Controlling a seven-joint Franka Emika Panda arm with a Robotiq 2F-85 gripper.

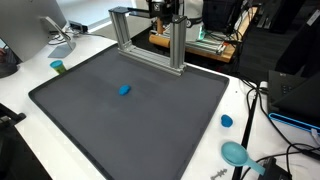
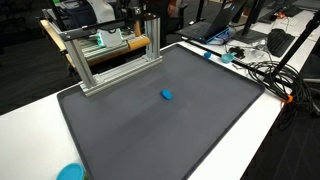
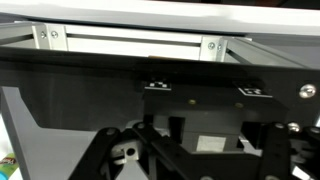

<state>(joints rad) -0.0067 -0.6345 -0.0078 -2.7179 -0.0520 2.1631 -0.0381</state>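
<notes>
My gripper [image 1: 168, 12] hangs high at the back of the table, behind and above an aluminium frame [image 1: 150, 48], and it holds nothing. In the wrist view the gripper [image 3: 200, 160] fills the lower half as dark links spread wide apart, with the frame's rail [image 3: 130, 42] across the top. A small blue object [image 1: 124, 89] lies alone near the middle of a dark grey mat [image 1: 130, 125], far from the gripper. It shows in both exterior views [image 2: 167, 95], as do the frame [image 2: 110, 60] and the mat [image 2: 170, 135].
On the white table beside the mat are a small blue cap [image 1: 227, 121], a teal round object [image 1: 236, 153] and a green cup [image 1: 58, 67]. Cables [image 2: 265, 72] and monitors crowd the table's sides. A teal object [image 2: 70, 172] lies beside the mat's edge.
</notes>
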